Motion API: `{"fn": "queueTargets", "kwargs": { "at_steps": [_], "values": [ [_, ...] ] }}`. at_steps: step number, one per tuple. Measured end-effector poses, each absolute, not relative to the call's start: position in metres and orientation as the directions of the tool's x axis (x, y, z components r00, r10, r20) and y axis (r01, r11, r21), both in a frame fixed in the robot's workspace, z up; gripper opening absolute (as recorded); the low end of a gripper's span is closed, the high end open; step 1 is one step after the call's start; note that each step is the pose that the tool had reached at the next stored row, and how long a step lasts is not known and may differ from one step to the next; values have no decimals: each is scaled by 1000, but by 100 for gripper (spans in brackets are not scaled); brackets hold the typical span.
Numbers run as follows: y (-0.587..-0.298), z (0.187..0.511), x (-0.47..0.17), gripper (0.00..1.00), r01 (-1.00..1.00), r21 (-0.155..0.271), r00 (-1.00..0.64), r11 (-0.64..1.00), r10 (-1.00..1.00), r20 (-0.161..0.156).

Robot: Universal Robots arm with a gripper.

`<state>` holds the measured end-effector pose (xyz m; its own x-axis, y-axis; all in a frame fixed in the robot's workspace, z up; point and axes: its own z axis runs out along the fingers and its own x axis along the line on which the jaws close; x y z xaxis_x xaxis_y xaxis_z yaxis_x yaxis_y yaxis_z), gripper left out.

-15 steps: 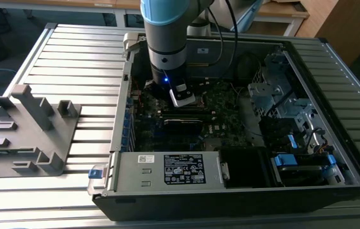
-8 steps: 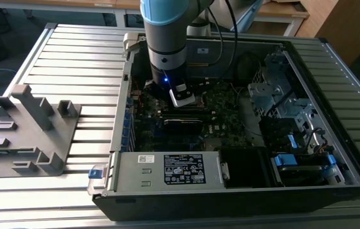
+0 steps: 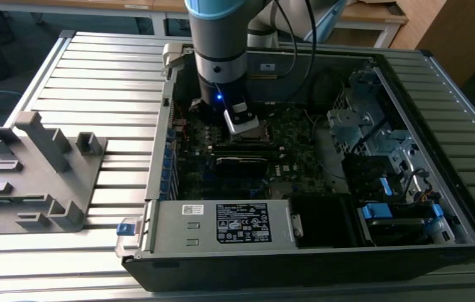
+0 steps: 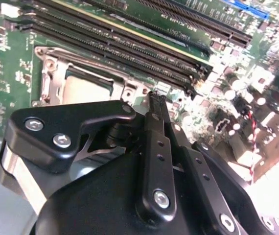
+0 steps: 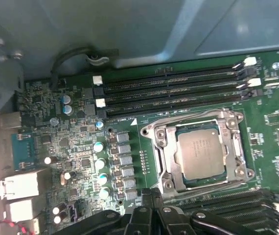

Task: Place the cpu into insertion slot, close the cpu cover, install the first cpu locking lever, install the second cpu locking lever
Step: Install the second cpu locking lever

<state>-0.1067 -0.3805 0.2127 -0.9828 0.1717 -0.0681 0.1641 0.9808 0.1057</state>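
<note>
- On the exterior view's left, a grey plastic fixture (image 3: 31, 173) stands on the slatted metal table (image 3: 94, 69), well apart from the open computer case (image 3: 304, 251).
- Toward the middle of that view, the robot arm (image 3: 217, 38) reaches straight down into the case, and its gripper (image 3: 241, 123) hangs just above the motherboard (image 3: 287, 145), near the socket area.
- In the first wrist view, the cpu (image 5: 201, 150), with its dull grey metal top, lies flat inside the insertion slot (image 5: 198, 149). The first step looks done.
- The silver cpu cover (image 5: 237, 147) appears to lie down around the chip like a frame, so the cover is probably closed. Whether either locking lever is latched cannot be made out.
- The gripper's black fingers (image 5: 151, 205) are pressed together and hold nothing, just beside the socket's edge.
- The second wrist view looks across the gripper (image 4: 154, 100) itself: the closed finger tips sit close over the board beside the socket, with the cpu (image 4: 85, 88) partly hidden behind the black linkage.
- Above the socket there, long black memory slots (image 4: 129, 44) run diagonally. The exterior view gives the case and table, and the wrist views give the socket detail.
</note>
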Motion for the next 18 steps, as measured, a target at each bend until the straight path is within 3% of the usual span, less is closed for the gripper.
{"fn": "queueTargets", "kwargs": {
  "at_steps": [18],
  "values": [
    [-381, 218, -76, 11, 164, 106, -983, 981, 172, -68]
  ]
}}
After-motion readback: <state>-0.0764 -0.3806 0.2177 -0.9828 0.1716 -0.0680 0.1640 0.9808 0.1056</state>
